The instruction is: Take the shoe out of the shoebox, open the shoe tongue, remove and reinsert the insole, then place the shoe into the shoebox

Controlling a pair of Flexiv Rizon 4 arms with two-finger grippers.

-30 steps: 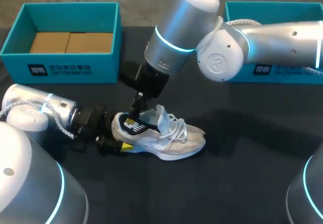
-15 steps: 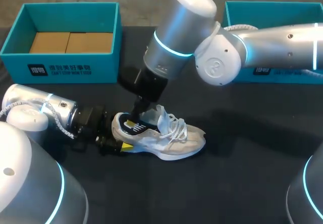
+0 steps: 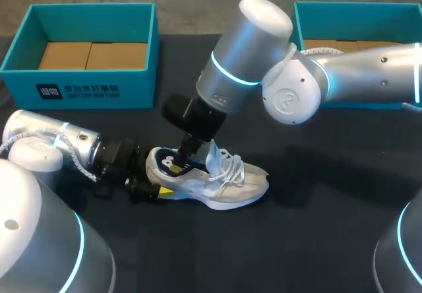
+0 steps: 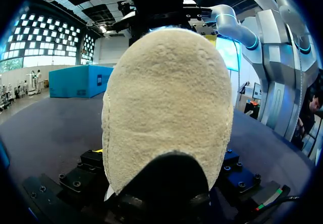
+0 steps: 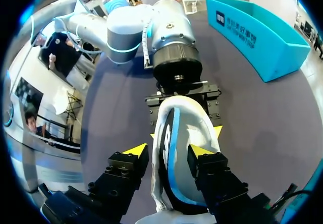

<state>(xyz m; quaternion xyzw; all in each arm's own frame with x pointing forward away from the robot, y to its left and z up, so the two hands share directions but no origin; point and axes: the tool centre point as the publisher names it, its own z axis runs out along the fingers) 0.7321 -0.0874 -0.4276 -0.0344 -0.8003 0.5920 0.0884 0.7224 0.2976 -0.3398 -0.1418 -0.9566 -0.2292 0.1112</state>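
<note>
A white sneaker [image 3: 217, 179] lies on the black table, toe to the right. From the left, my left gripper [image 3: 153, 186] is on its heel, one yellow tip on each side of it. In the left wrist view the fuzzy heel [image 4: 166, 108] fills the space ahead. My right gripper [image 3: 179, 156] comes down into the shoe's opening. In the right wrist view the right gripper [image 5: 168, 151] is part open around the black insole [image 5: 169, 142] and the shoe's side wall, one finger outside and one inside. The laces and tongue [image 3: 221, 158] stand up.
A teal shoebox [image 3: 86, 85] with brown cardboard inside stands at the back left. A second teal box [image 3: 369, 9] is at the back right, behind my right arm. Bare black table lies in front and to the right of the shoe.
My right gripper's fingers have closed in on the insole and side wall, and that arm has swung slightly to the right. The shoe and my left arm have stayed put.
</note>
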